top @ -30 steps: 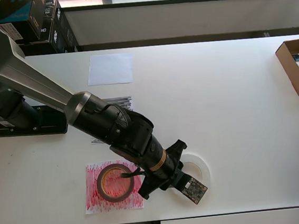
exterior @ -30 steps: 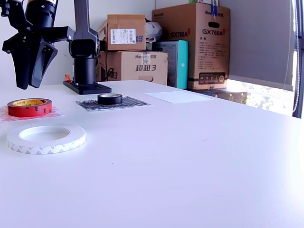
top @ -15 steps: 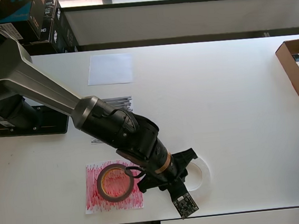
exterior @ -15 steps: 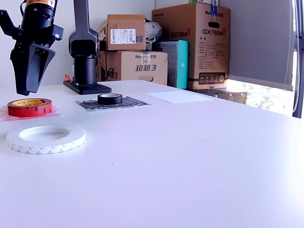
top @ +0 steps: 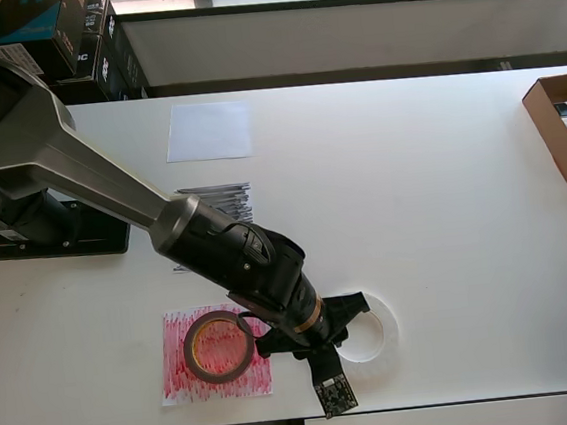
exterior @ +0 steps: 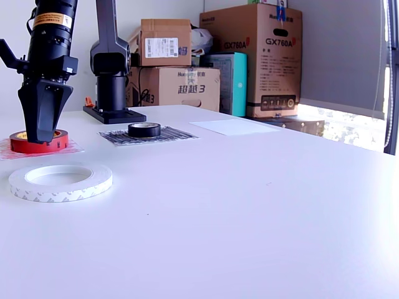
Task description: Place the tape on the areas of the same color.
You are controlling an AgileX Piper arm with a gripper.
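The red tape (top: 190, 348) (exterior: 57, 142) lies on the red-scribbled area (top: 179, 379) (exterior: 72, 148). Over on the black-scribbled area (top: 216, 193) (exterior: 173, 134) sits the black tape (exterior: 144, 129); the arm hides it from overhead. On bare table beside the red area lies the white tape (top: 383, 328) (exterior: 68, 189), far from the plain white area (top: 209, 130) (exterior: 234, 126). My gripper (top: 310, 328) (exterior: 38, 134) points down, open and holding nothing. It hangs low between the red and white rolls, over the white roll's edge.
An open cardboard box (top: 565, 127) sits at the overhead view's right edge. The arm's base (top: 54, 233) (exterior: 114, 114) stands at the table's left side. Stacked cartons (exterior: 249, 56) stand behind the table. The front table edge runs just below the gripper.
The gripper has turned about its axis, so the exterior view now sees it edge-on, and it has dropped lower. It has barely shifted sideways.
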